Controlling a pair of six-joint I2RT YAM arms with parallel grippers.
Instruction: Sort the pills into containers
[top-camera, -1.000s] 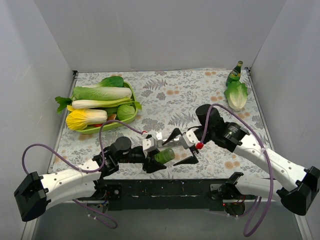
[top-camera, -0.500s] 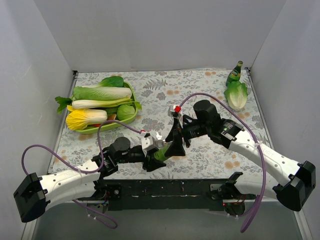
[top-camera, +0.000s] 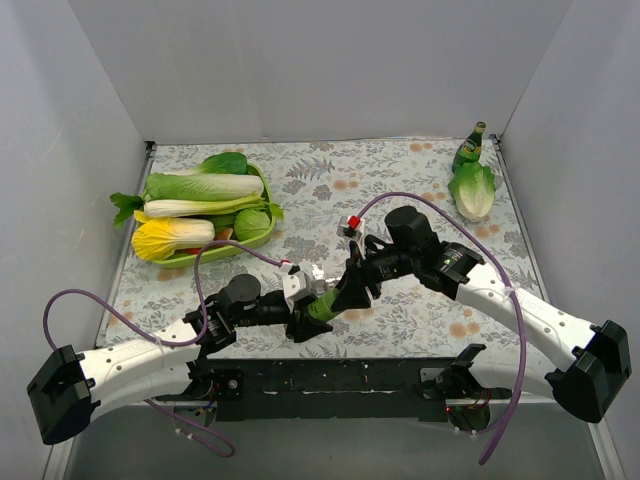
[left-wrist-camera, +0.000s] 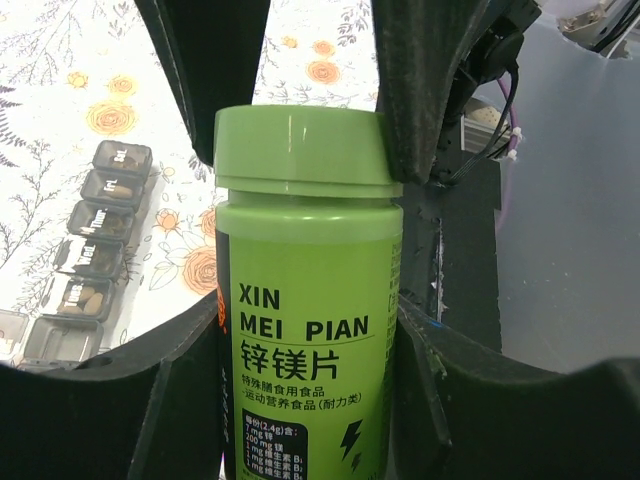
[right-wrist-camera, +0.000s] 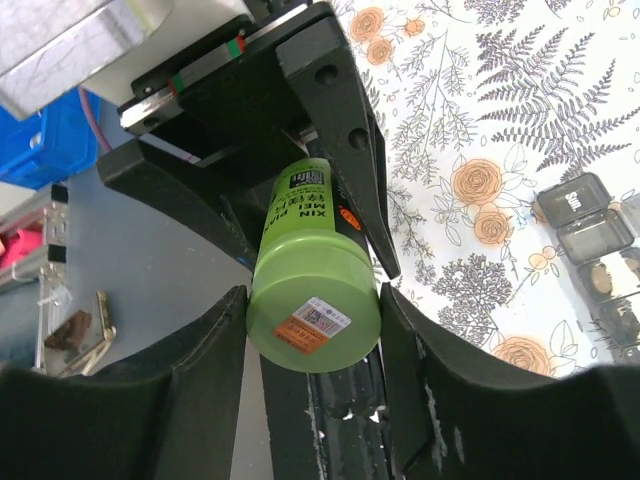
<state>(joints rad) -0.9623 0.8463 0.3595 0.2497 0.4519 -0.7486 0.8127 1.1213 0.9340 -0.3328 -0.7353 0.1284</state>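
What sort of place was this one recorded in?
Probably a lab test cell: plain grey walls box in a floral tablecloth, two robot arms are bolted at its near edge, and vegetables lie in a green tray.

Plain pale grey walls (top-camera: 330, 60) closed me in on three sides. My surface (top-camera: 380, 180) wore a white cloth printed with grey ferns and orange flowers. A black bar (top-camera: 330, 375) edged its near side. The light was soft and even.
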